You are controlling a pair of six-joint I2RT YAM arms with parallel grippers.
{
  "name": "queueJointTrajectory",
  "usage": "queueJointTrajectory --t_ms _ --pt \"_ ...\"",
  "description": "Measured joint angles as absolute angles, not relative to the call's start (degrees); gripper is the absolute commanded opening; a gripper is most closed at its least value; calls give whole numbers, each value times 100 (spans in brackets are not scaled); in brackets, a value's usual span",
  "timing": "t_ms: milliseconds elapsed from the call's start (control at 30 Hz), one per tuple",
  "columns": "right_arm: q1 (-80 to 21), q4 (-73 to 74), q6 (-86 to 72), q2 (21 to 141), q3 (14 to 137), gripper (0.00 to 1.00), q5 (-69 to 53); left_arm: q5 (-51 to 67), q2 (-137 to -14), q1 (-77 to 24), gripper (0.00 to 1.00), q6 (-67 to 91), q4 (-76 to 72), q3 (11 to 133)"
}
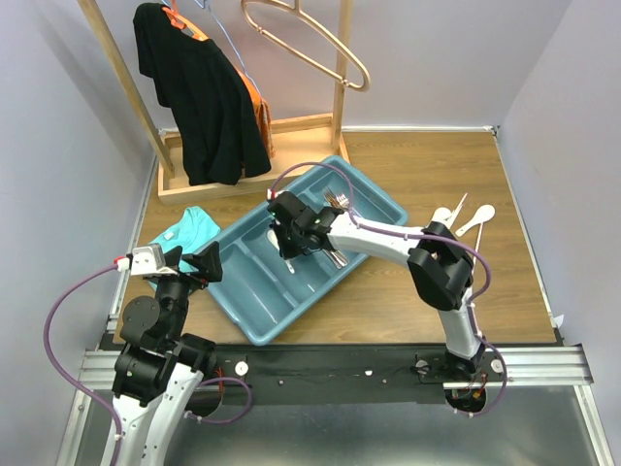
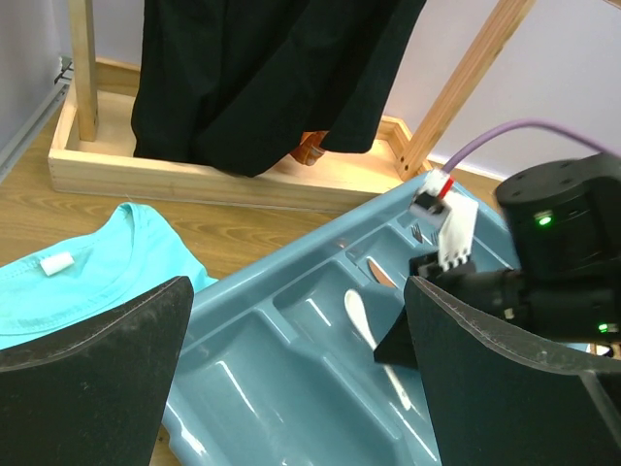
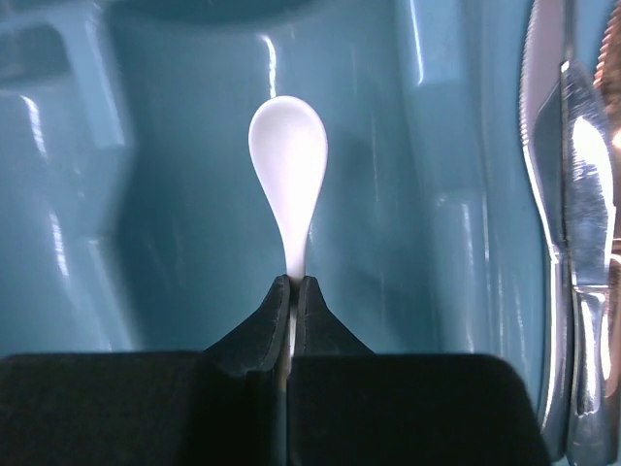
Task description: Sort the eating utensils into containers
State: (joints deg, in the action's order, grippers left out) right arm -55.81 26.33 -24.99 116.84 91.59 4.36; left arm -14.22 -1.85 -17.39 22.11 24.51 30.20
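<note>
My right gripper (image 3: 293, 282) is shut on the handle of a white plastic spoon (image 3: 288, 165) and holds it low inside a middle compartment of the teal-blue cutlery tray (image 1: 254, 320). In the top view this gripper (image 1: 287, 250) is over the tray's centre. The spoon also shows in the left wrist view (image 2: 357, 313). Silver knives (image 3: 572, 243) lie in the compartment to its right, and coppery forks (image 1: 337, 202) at the tray's far end. More white spoons (image 1: 473, 219) lie on the table to the right. My left gripper (image 2: 301, 379) is open and empty, left of the tray.
A teal folded cloth (image 1: 186, 233) lies left of the tray. A wooden rack base (image 1: 291, 136) with a black garment (image 1: 199, 97) and large metal hangers (image 1: 310, 44) stands at the back. Walls close both sides of the table.
</note>
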Motion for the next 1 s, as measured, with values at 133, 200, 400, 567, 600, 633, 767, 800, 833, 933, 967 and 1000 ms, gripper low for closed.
queueJointTrajectory --t_ms 133,200,400,567,600,633,767,800,833,933,967,1000 --pt "-5605 2720 -2502 11902 9166 32 276 -1422 -185 -1739 99 2211 2451 3020" --pt "-5627 2764 -2543 11915 9166 44 211 -1422 -189 -1739 99 2211 2451 3017" --pt "-5673 2832 -2545 11832 9166 75 215 -1422 -209 -1739 99 2211 2451 3020" --pt "-5658 2945 -2451 11338 9144 80 810 -1422 -263 -1739 99 2211 2451 3020" --pt "-5647 2945 -2434 11209 9115 80 937 -1420 -268 -1739 99 2211 2451 3020" --pt "-5607 2936 -2397 10962 9041 80 1157 -1420 -270 -1739 99 2211 2451 3020" --pt "-5225 2869 -2351 10090 8595 80 1660 -1402 -270 -1739 99 2211 2451 3020" --pt "-5081 2856 -2357 9929 8490 80 1750 -1400 -270 -1739 99 2211 2449 3020" --pt "-4856 2810 -2375 9751 8353 80 1835 -1400 -272 -1739 99 2211 2451 3020" --pt "-4106 2700 -2434 9292 7835 80 2119 -1393 -274 -1739 99 2211 2451 3020" --pt "-3710 2670 -2458 9094 7559 80 2296 -1389 -274 -1739 99 2211 2451 3020" --pt "-3424 2639 -2486 8938 7297 80 2438 -1387 -274 -1739 99 2211 2451 3020"
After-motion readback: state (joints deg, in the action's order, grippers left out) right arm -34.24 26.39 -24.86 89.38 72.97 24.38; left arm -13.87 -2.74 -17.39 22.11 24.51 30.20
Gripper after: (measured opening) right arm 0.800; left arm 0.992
